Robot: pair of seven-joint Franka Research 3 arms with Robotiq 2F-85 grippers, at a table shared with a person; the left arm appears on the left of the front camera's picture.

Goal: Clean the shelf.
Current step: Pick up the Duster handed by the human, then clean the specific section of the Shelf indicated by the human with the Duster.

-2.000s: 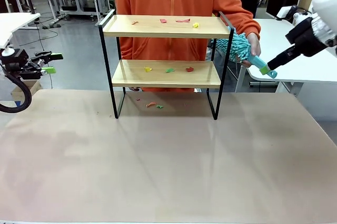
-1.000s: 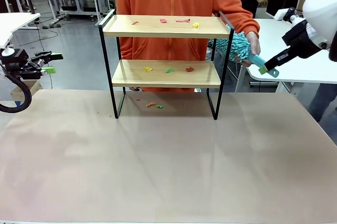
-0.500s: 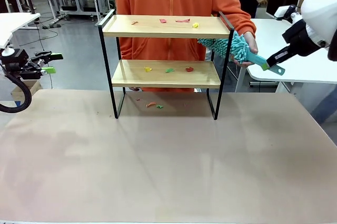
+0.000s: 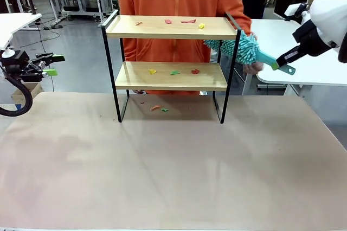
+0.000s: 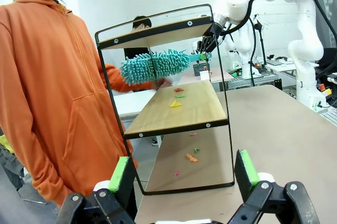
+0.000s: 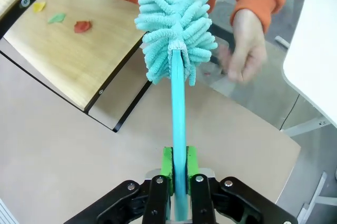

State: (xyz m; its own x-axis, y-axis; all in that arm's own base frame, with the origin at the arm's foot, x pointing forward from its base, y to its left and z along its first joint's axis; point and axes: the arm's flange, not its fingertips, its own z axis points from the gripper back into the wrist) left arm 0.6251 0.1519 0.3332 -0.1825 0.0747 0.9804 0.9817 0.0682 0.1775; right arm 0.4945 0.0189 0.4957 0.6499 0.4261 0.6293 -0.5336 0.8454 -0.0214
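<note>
Some of the duster (image 4: 248,50) hides behind a shelf (image 4: 157,29) post; right gripper (image 6: 177,163) clamps its handle; left gripper (image 5: 182,174) gapes, empty.

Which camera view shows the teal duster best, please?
The right wrist view: the duster runs straight up the picture, fluffy head on top, its handle clamped in the right gripper. In the front view an end post of the shelf crosses its head. The left wrist view shows it side-on, farther off, through the shelf frame.
</note>
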